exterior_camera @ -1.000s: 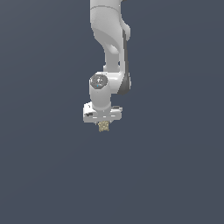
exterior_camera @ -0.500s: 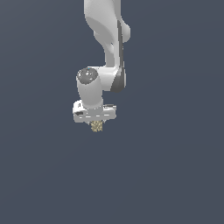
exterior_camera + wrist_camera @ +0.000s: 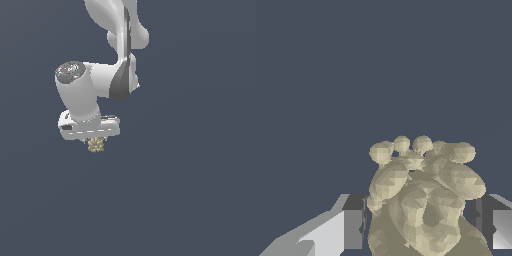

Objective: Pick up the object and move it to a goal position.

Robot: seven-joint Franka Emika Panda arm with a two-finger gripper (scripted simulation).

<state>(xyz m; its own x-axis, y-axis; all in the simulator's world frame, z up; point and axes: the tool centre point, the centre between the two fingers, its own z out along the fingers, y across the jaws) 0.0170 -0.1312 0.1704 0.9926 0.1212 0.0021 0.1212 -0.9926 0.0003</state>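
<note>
The object is a small tan, knobbly lump hanging just under the white hand of the arm in the exterior view. My gripper is shut on it, and the fingers are mostly hidden behind the lump there. In the wrist view the object fills the space between the two fingers, which press it from both sides. It is held clear of the dark blue-grey ground.
The white arm reaches down from the top of the exterior view, its wrist joint toward that view's left. A plain dark blue-grey surface lies all around.
The hand with the object has moved toward the exterior view's left and looks larger, closer to the camera. The grip on the lump is unchanged.
</note>
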